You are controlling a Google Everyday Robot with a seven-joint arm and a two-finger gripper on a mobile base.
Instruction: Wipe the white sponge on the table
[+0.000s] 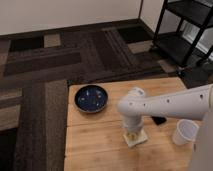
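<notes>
Plainly, the sponge is being carried above the table rather than wiped along it. The gripper [132, 134] points straight down at the end of the white arm [170, 104], with its fingers pressed together on the white sponge [135, 138], which is held up above the table [95, 145]. Taking the tabletop as a clock face seen from the camera, the sponge sits near the centre, a little toward 5 o'clock. The pale block shows around and below the fingertips, but it is still clear of the wood.

Other things share the surface. The blue bowl [91, 98] sits toward 10 o'clock from the sponge, apart from it. The white cup [184, 132] stands at about 3 o'clock, near but not touching. A dark flat object [159, 120], probably a phone, lies toward 2 o'clock, partly hidden behind the arm.

As a judgement: reaching and grasping are done, and the sponge is in the air over the wood. What is left is to release the sponge. No streak or mark on the wood shows how much has been covered, so I cannot tell how many passes were made. The cup is the closest thing to watch during a move toward 3 o'clock.
</notes>
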